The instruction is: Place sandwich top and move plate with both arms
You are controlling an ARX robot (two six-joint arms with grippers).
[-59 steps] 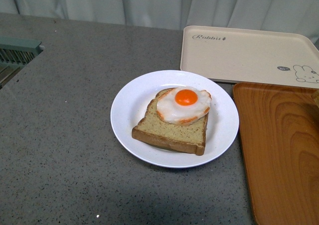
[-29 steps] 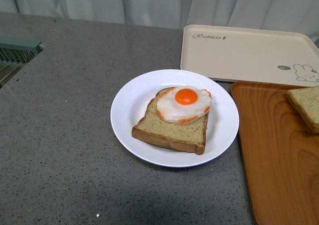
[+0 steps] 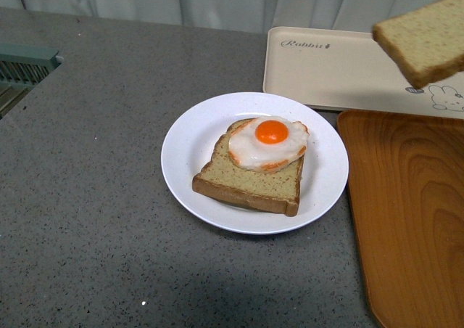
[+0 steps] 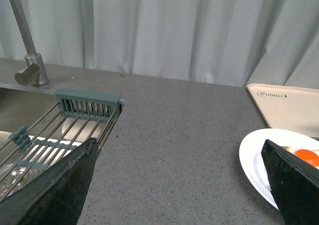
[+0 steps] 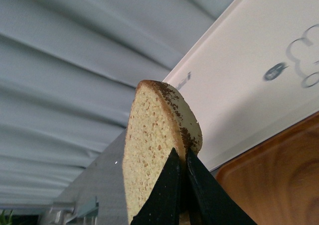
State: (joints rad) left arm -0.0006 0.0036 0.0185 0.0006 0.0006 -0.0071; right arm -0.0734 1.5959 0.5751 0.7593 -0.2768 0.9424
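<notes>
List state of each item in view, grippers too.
Sandwich top: airborne, off the plate.
Right gripper: jaws shut on sandwich top.
Left gripper: jaws open, holding nothing.
Plate: on counter, carrying bread slice.
Bread slice: flat on plate, under fried egg.
Fried egg: on bread slice, yolk up.
Wooden tray: on counter, right of plate.
</notes>
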